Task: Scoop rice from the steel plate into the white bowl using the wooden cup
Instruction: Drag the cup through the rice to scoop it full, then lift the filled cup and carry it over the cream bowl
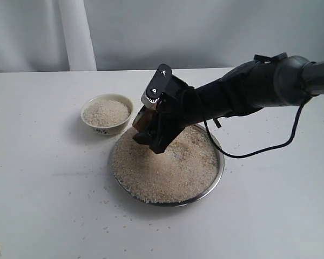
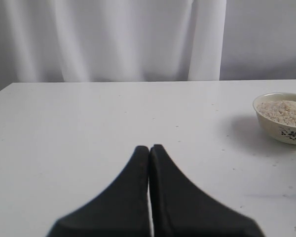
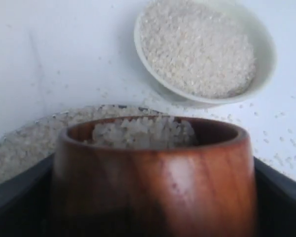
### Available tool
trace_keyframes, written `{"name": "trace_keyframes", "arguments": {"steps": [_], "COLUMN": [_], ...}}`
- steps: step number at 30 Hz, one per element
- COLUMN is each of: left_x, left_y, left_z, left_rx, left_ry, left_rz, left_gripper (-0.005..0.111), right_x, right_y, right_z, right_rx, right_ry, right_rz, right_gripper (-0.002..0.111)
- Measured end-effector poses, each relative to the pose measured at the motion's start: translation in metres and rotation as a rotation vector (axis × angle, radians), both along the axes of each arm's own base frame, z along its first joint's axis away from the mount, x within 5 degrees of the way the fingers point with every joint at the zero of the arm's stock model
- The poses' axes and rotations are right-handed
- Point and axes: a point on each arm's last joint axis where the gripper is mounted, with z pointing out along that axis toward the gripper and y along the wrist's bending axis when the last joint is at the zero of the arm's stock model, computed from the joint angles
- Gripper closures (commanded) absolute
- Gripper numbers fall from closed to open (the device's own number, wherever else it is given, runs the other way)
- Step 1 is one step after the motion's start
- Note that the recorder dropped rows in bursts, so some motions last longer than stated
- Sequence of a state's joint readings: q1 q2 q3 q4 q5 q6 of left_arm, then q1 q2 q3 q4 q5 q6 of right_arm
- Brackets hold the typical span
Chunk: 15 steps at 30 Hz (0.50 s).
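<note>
The steel plate [image 1: 220, 171] lies mid-table, heaped with rice [image 1: 173, 164]. My right gripper [image 1: 147, 129] reaches over its left rim, shut on the wooden cup [image 1: 142, 121], which holds rice [image 3: 143, 132] and fills the right wrist view [image 3: 155, 180]. The white bowl [image 1: 111, 129] stands just left of the plate, nearly full of rice [image 1: 106, 112]; it also shows in the right wrist view [image 3: 266, 64] beyond the cup and in the left wrist view [image 2: 286, 136]. My left gripper [image 2: 149, 148] is shut on nothing, over bare table far from the dishes.
Loose grains [image 1: 94, 208] are scattered on the white table [image 1: 38, 178] around the plate and bowl. A white curtain [image 1: 75, 32] hangs behind the table. A black cable [image 1: 259, 151] loops from the right arm [image 1: 259, 86] down near the plate's right side.
</note>
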<state>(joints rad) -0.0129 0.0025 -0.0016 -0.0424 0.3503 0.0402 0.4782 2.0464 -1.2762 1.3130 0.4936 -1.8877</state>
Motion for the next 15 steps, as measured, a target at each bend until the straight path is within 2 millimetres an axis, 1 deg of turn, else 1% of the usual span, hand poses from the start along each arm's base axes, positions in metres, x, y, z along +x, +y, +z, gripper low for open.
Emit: {"name": "trace_keyframes", "arguments": {"steps": [4, 8, 12, 15], "left_x": [0.0, 0.0, 0.0, 0.0], "left_y": [0.0, 0.0, 0.0, 0.0], "left_z": [0.0, 0.0, 0.0, 0.0], "left_rx": [0.0, 0.0, 0.0, 0.0], "left_ry": [0.0, 0.0, 0.0, 0.0], "left_rz": [0.0, 0.0, 0.0, 0.0], "left_gripper": [0.107, 0.107, 0.107, 0.107], "right_x": [-0.002, 0.0, 0.012, 0.017], "right_y": [0.003, 0.004, 0.008, 0.016], "right_z": [0.023, 0.028, 0.037, 0.047], "right_rx": [0.096, 0.136, 0.087, 0.053], "right_ry": [-0.031, -0.051, -0.141, -0.215], "right_rz": [-0.004, -0.027, -0.119, -0.176], "right_gripper": [0.108, 0.108, 0.108, 0.108]}}
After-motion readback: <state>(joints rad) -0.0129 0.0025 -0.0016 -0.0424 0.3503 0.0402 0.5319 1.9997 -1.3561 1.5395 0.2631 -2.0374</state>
